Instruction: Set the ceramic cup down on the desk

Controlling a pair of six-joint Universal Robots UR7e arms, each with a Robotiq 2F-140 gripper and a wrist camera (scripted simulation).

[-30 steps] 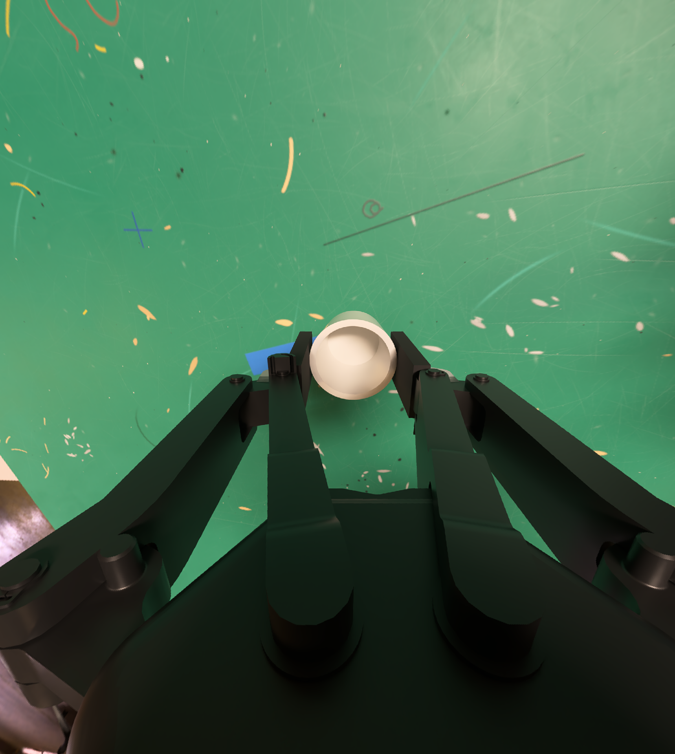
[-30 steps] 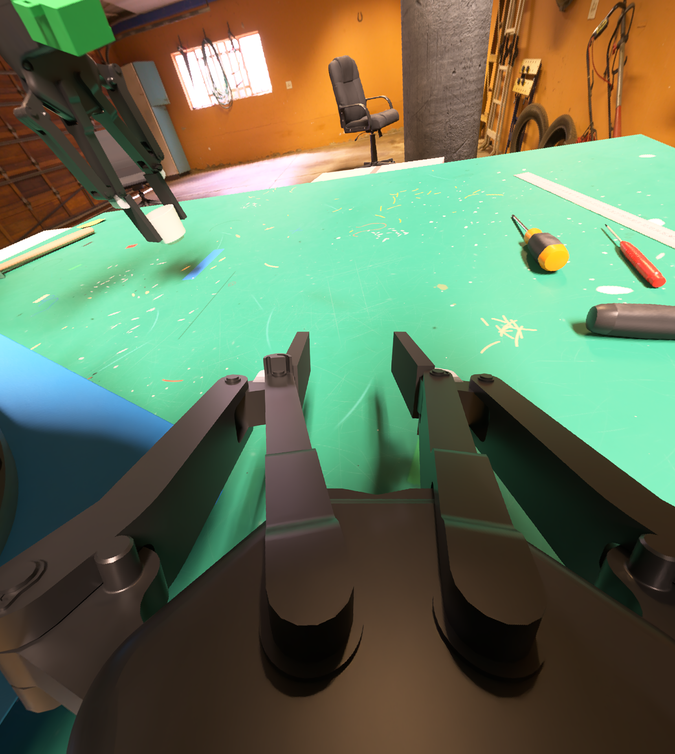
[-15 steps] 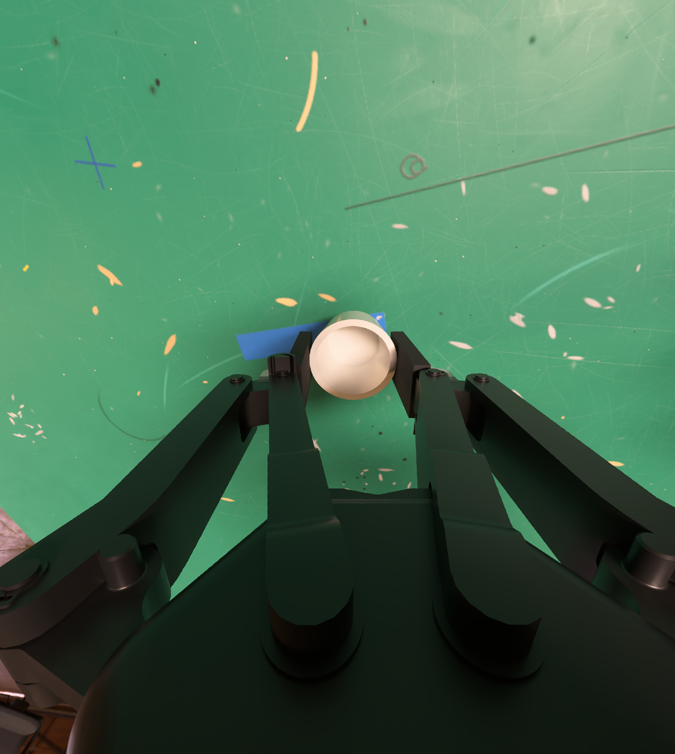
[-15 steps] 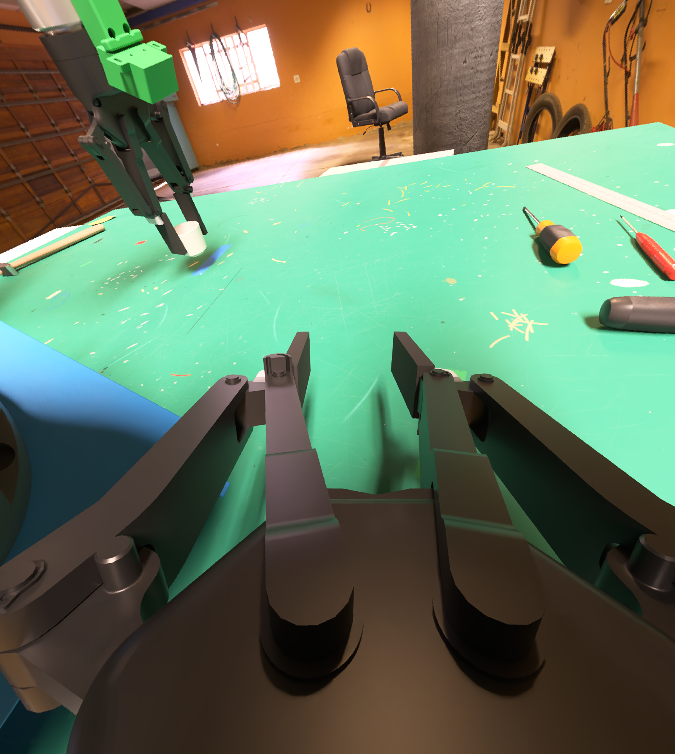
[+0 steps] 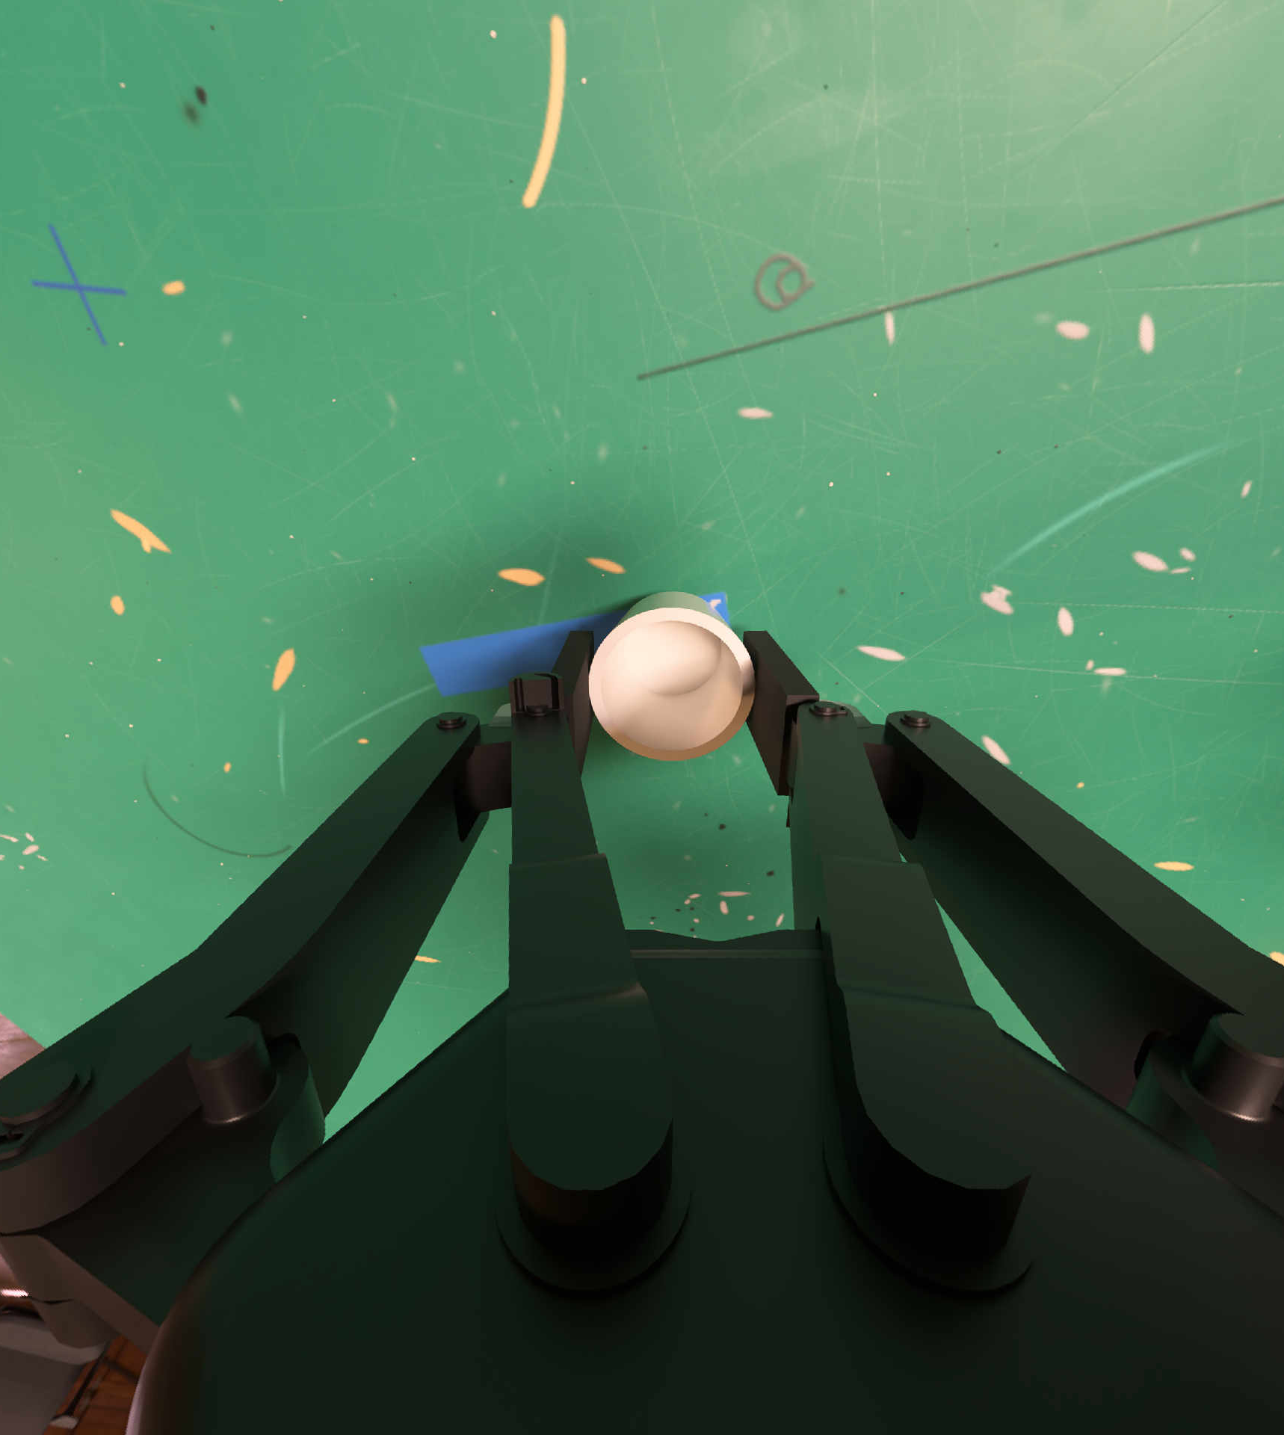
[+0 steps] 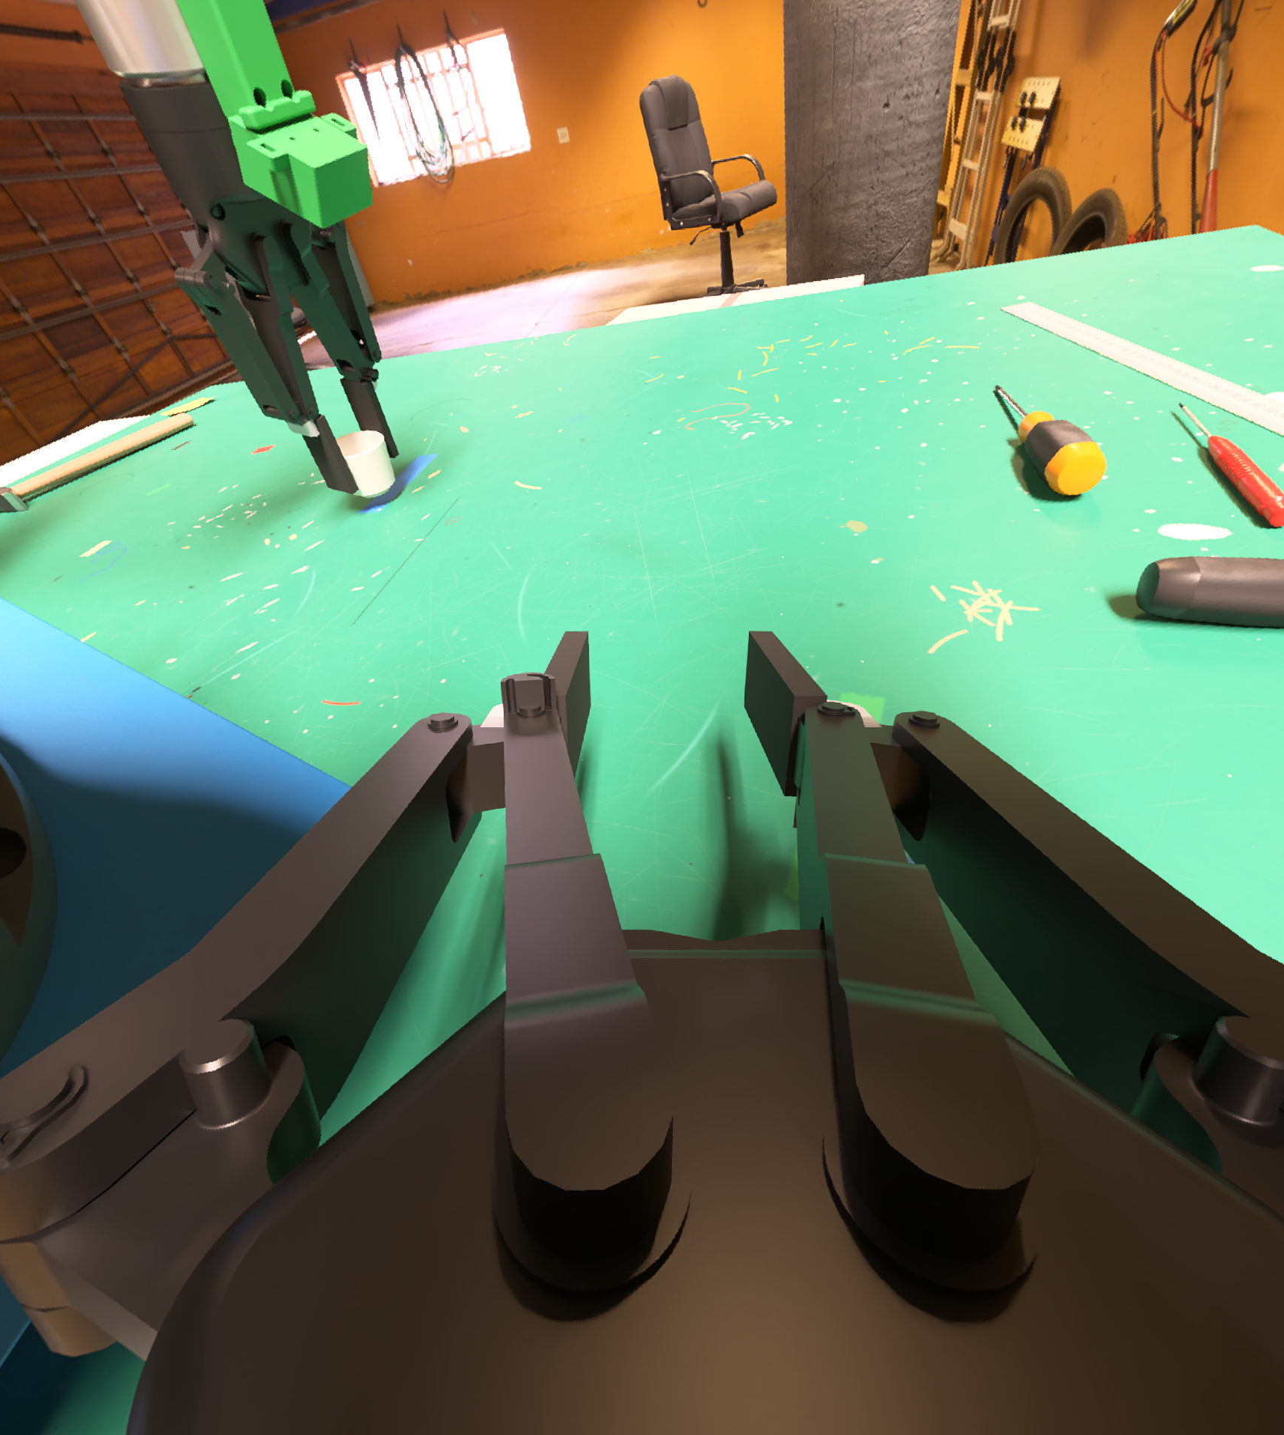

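The left gripper (image 5: 668,683) pinches the ceramic cup (image 5: 668,687) at frame centre, axis upright, just above the desk (image 5: 934,194); the right gripper (image 6: 668,683) is spread, well apart.

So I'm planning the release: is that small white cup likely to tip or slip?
The ceramic cup looks short and smooth, pinched by the left gripper, so probably slippery. It narrows toward its base, so it may tip if nudged.

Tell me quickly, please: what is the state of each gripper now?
Left gripper: closed on the ceramic cup.
Right gripper: open, holding nothing.
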